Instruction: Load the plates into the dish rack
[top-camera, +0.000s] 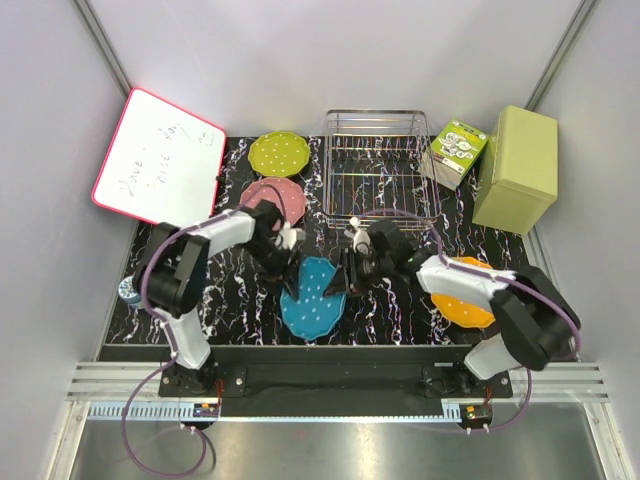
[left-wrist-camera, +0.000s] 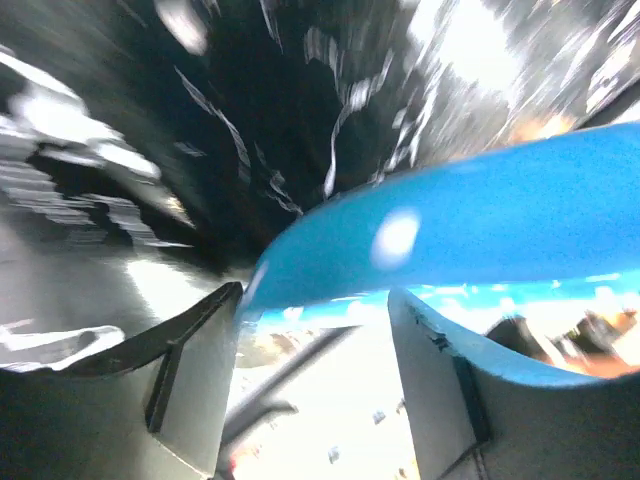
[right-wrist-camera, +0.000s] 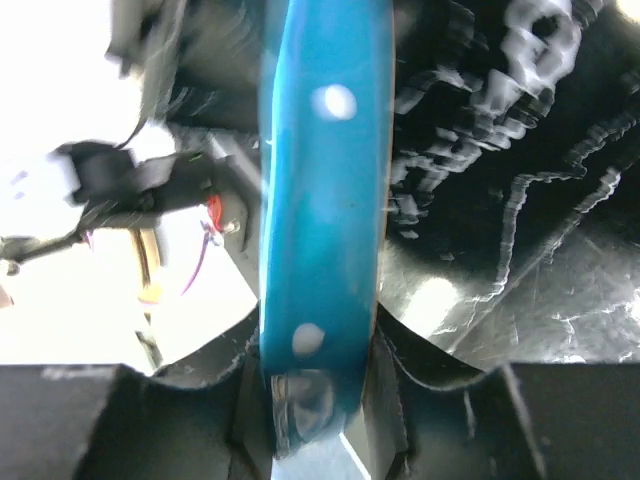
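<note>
The blue plate (top-camera: 312, 297) is tilted up on the black marbled mat between my two grippers. My right gripper (top-camera: 341, 284) is shut on its right rim; in the right wrist view the blue plate (right-wrist-camera: 325, 180) stands edge-on, pinched in the gripper (right-wrist-camera: 318, 362). My left gripper (top-camera: 291, 284) is at the plate's left rim with its jaws open; in the left wrist view the blue plate (left-wrist-camera: 480, 230) runs across just beyond the gripper (left-wrist-camera: 318, 293). The pink plate (top-camera: 273, 197), lime green plate (top-camera: 279, 153) and orange plate (top-camera: 463, 295) lie flat. The dish rack (top-camera: 378, 165) stands at the back centre.
An olive-green box (top-camera: 517, 168) and a green-and-white carton (top-camera: 457, 152) stand right of the rack. A whiteboard (top-camera: 158, 155) leans at the back left. A small round object (top-camera: 129, 291) sits at the mat's left edge. The orange plate lies partly under my right arm.
</note>
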